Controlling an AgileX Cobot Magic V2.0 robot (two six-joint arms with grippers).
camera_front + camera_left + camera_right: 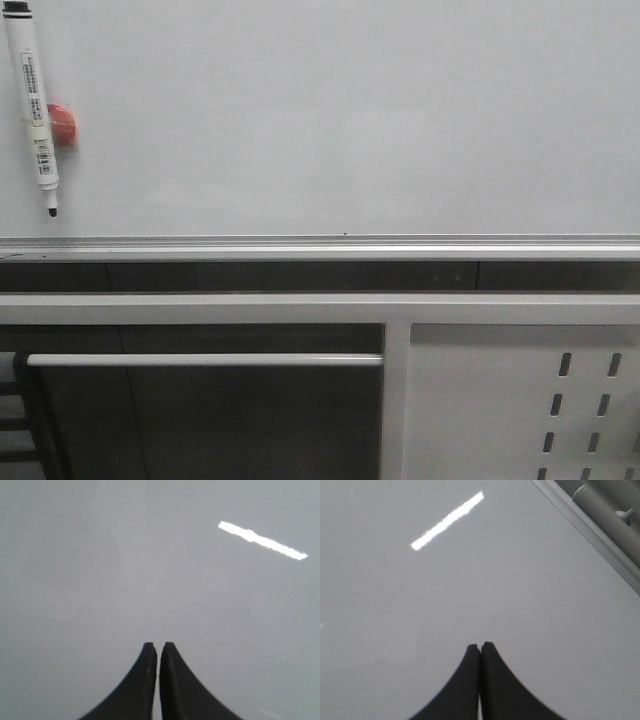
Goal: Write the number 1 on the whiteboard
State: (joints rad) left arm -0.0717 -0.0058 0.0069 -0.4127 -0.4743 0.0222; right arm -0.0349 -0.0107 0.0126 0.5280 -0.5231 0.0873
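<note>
The whiteboard (340, 120) is seen blank, no stroke drawn on it. A marker (33, 105) is stuck at its far left, over a red magnet (63, 124). Both the left gripper (158, 647) and right gripper (480, 646) are pressed together, empty, over the board.

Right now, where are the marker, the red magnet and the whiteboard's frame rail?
Marker (32, 100), front view, on its white barrel.
Red magnet (64, 124), front view, on the part showing beside the marker.
Frame rail (330, 243), front view, on the silver strip under the whiteboard (350, 120).
</note>
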